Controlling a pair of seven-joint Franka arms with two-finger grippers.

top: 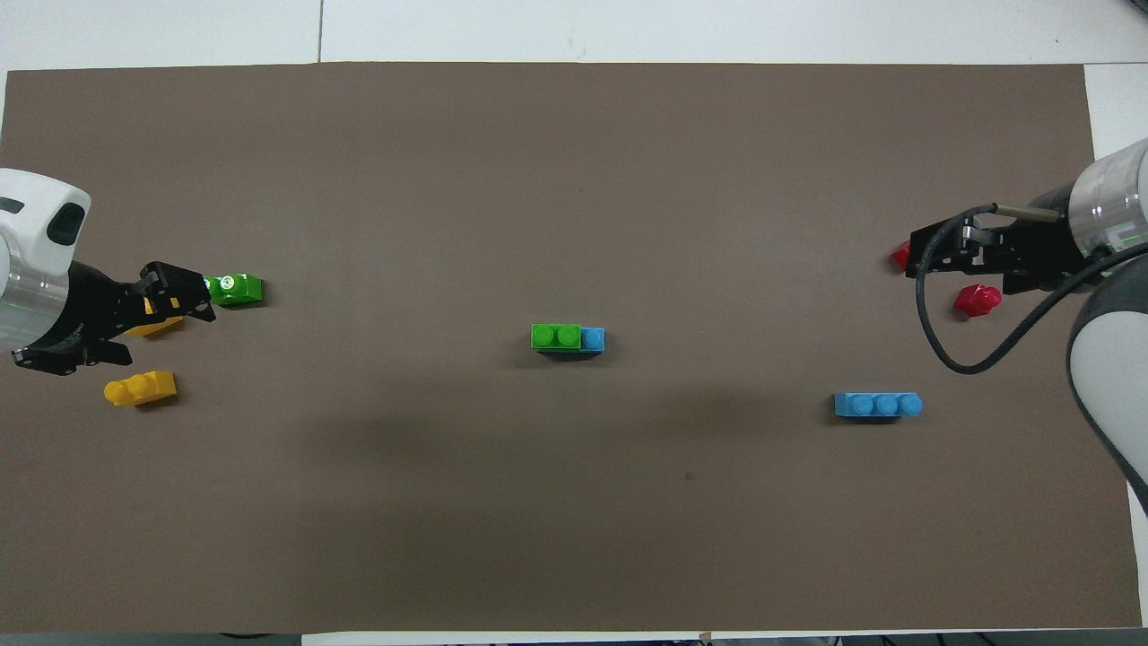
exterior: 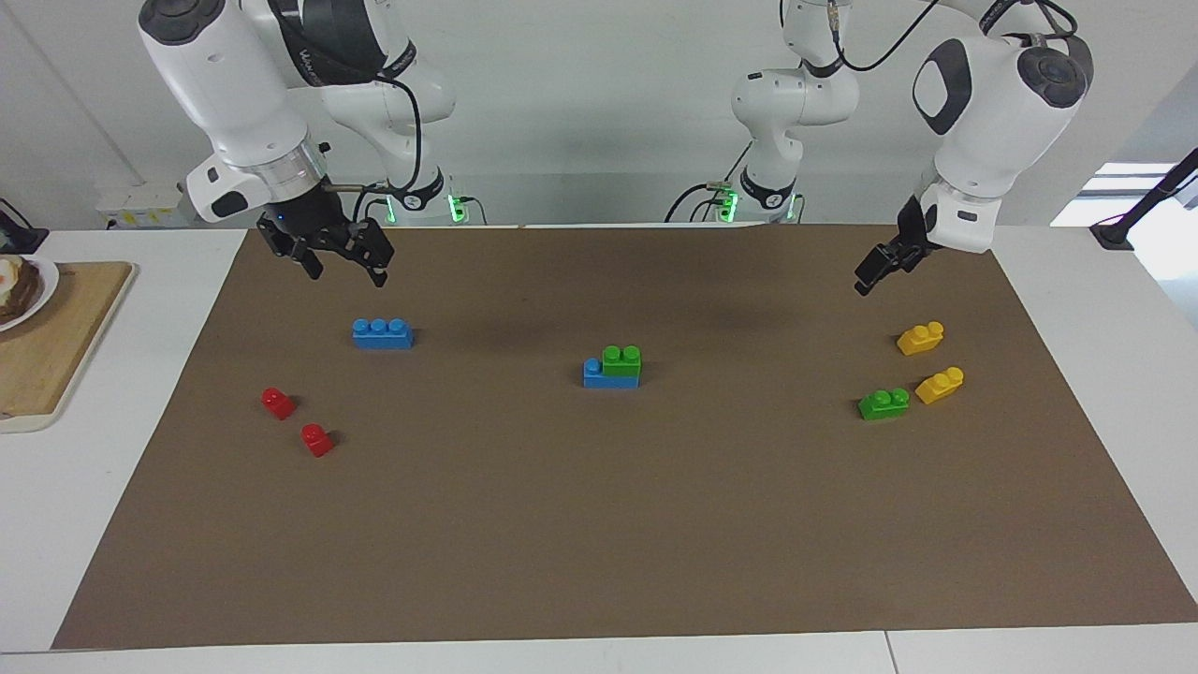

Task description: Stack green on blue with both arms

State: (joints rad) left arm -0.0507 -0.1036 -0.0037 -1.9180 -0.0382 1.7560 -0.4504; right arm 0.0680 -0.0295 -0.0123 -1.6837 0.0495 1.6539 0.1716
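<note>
A green two-stud brick (exterior: 622,360) (top: 555,336) sits on a blue brick (exterior: 593,373) (top: 593,339) at the middle of the mat, leaving one blue stud bare. A second blue brick (exterior: 383,332) (top: 877,405) lies alone toward the right arm's end. A second green brick (exterior: 884,403) (top: 238,289) lies toward the left arm's end. My right gripper (exterior: 344,270) (top: 915,257) is open and empty, raised above the mat near the lone blue brick. My left gripper (exterior: 869,279) (top: 204,301) is open and empty, raised above the mat beside the yellow bricks.
Two yellow bricks (exterior: 920,338) (exterior: 940,385) lie by the lone green one. Two red bricks (exterior: 278,402) (exterior: 317,439) lie farther from the robots than the lone blue brick. A wooden board (exterior: 56,356) with a plate (exterior: 42,290) stands off the brown mat (exterior: 599,524) at the right arm's end.
</note>
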